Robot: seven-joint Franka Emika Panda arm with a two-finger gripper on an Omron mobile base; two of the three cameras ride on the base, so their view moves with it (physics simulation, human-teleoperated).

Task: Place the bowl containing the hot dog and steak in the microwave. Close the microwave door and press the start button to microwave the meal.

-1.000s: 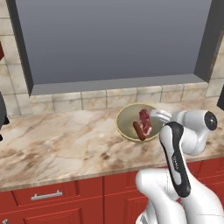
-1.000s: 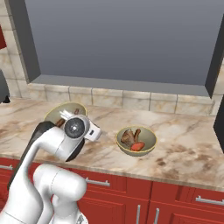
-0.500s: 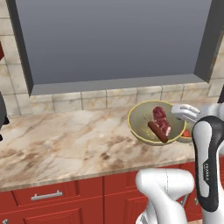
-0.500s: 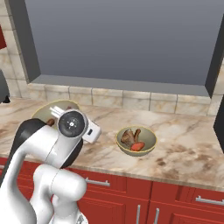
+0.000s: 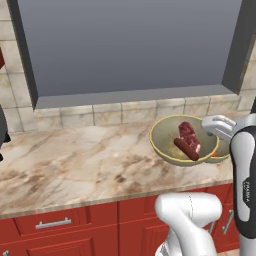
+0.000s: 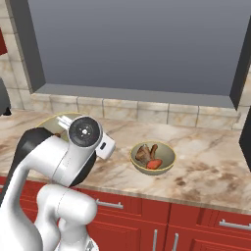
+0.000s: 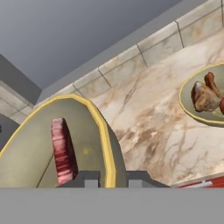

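The pale yellow bowl (image 5: 170, 145) hangs tilted above the marble counter (image 5: 80, 165), with my gripper (image 5: 211, 124) shut on its right rim. Inside it lie the marbled red steak (image 5: 189, 134) and the brown hot dog (image 5: 186, 149). In the hand view the bowl's rim (image 7: 104, 144) runs down between my fingertips, my gripper (image 7: 109, 177) is clamped on it, and the steak (image 7: 63, 151) sits just to the left. From the right base view the bowl (image 6: 49, 121) peeks out behind my hand. The microwave and its door are out of view.
A second yellow bowl (image 6: 153, 158) with chicken pieces and a red item rests on the counter to the right, seen also as that bowl (image 7: 205, 98) from the hand. A large grey framed recess (image 5: 130, 45) fills the wall behind. Dark appliances stand at both counter ends.
The bowl has come up off the counter with my gripper and moved right and nearer the base cameras. The second bowl stayed where it was.
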